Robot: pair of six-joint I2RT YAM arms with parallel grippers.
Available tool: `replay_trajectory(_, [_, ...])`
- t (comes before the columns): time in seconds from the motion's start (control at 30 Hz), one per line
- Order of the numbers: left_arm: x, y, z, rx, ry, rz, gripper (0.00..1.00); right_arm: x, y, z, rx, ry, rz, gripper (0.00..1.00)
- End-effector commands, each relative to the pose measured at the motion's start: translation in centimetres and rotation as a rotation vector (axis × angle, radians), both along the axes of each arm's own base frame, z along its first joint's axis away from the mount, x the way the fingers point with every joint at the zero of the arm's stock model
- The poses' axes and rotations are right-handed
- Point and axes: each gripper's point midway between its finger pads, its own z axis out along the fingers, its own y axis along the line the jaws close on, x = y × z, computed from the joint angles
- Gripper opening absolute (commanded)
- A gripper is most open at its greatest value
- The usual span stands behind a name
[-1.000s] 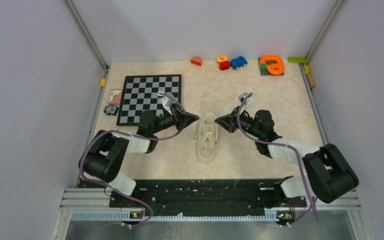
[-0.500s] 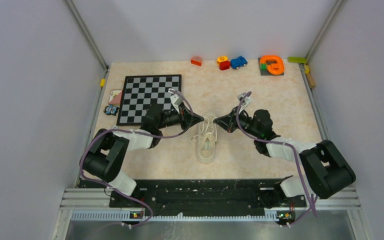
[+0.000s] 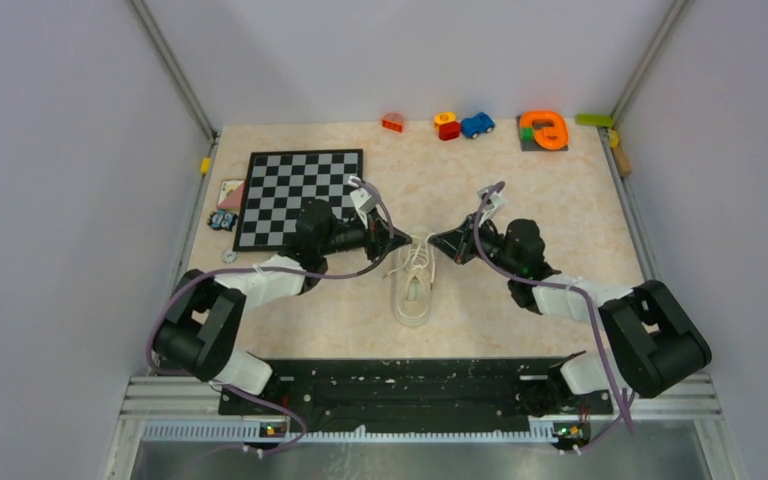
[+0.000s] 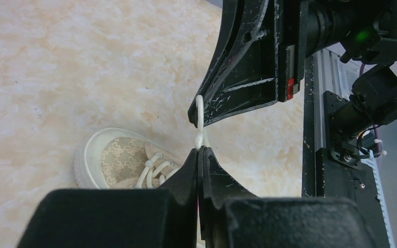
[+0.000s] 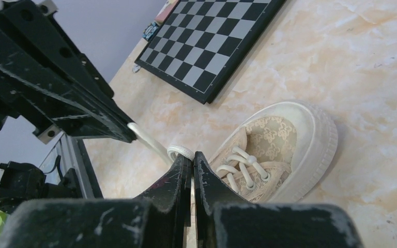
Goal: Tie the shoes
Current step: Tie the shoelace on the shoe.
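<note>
The cream sneaker (image 3: 413, 288) lies mid-table, toe pointing away from the arm bases. My left gripper (image 3: 405, 243) and right gripper (image 3: 437, 242) meet tip to tip just above its toe end. In the left wrist view my left gripper (image 4: 200, 150) is shut on a white lace (image 4: 200, 120) that runs up to the right gripper's tip; the shoe (image 4: 115, 161) lies below left. In the right wrist view my right gripper (image 5: 188, 155) is shut on a white lace loop (image 5: 181, 151), with a strand (image 5: 147, 138) running to the left gripper's tip; the shoe (image 5: 284, 142) is to the right.
A chessboard (image 3: 300, 195) lies at the left, with cards (image 3: 230, 192) and a small toy (image 3: 223, 220) beside it. Along the back edge are an orange block (image 3: 393, 122), a red-yellow toy (image 3: 447, 124), a blue car (image 3: 477, 124) and an orange ring (image 3: 543, 129).
My left gripper has moved right, toward the shoe's toe and the right gripper, so the two tips are now nearly touching. The right arm has barely moved.
</note>
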Motion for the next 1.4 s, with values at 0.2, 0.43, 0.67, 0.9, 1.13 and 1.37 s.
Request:
replay_trajectory(0.2, [0.1,-0.2,5.0,-0.039,-0.121,-0.017,0.01,0.9,1.1,3.3,0.038,-0.076,0.004,0.00])
replay_trajectory(0.43, [0.8,-0.6,4.5,-0.029,-0.110,-0.016,0.02,0.6,1.4,3.2,0.037,-0.076,0.020,0.00])
replay_trajectory(0.67, [1.0,-0.7,3.7,-0.024,-0.094,-0.006,0.02,1.2,0.8,0.6,-0.088,0.068,-0.009,0.00])
replay_trajectory(0.9, [0.9,-0.5,4.0,-0.023,-0.105,-0.007,0.00,-0.6,0.2,1.0,-0.184,0.050,0.058,0.04])
replay_trajectory(1.13, [0.6,-0.3,4.4,-0.019,-0.104,-0.002,0.00,-1.5,1.3,2.5,-0.138,-0.026,0.167,0.02])
replay_trajectory(1.37, [0.5,-0.1,4.6,-0.013,-0.104,0.003,0.00,-1.9,2.4,3.9,-0.070,-0.061,0.233,0.04])
